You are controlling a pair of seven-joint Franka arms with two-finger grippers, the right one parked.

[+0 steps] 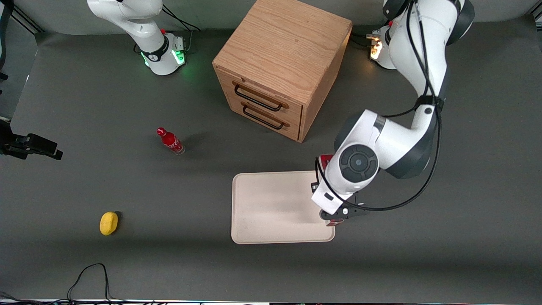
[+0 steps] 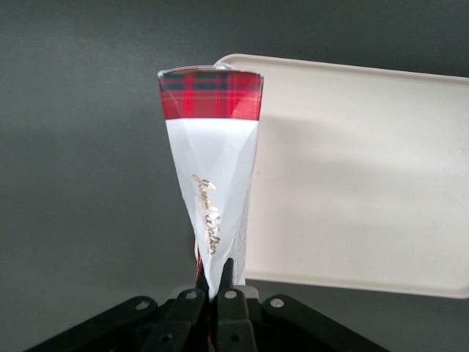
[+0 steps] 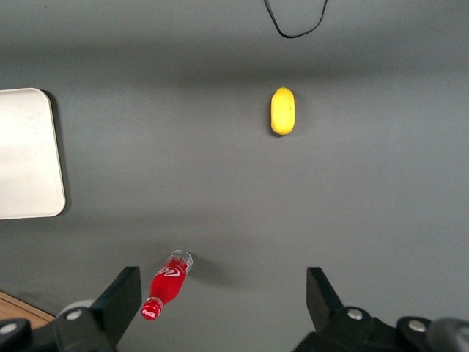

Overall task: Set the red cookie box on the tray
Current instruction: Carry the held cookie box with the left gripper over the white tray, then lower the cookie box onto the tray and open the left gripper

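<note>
Black looped cable (image 1: pixel 91 275): lies on the dark grey desk (image 1: pixel 465 237) at the edge nearest the front camera; idle.

Dark grey desk: carries all items below.

Light oak wooden cabinet with two black-handled drawers (image 1: pixel 277 67): stands farther from the front camera than the tray, well apart from it; not involved.

Flat cream-white rectangular tray with rounded corners and low rim (image 1: pixel 271 207): lies bare on the desk, seemingly set out as the landing place.

White left arm's tool (image 2: pixel 216 282): black fingers clenched on the middle of the box, hovering above the tray's edge toward the working arm's end of the desk. Judged purpose: a mid-box grip lets the box go down onto the tray.

Thin flat red cookie box (image 2: pixel 211 176): held edge-on in the wrist view, over the tray's rim, apparently clear of the surface; not yet set down. Red tartan band at one end, whitish panel with gold script lettering beneath.

Small red bottle with white lettering (image 1: pixel 170 141): toward the parked arm's end.

Yellow oval fruit (image 1: pixel 109 223): nearer the front camera than the bottle.
</note>
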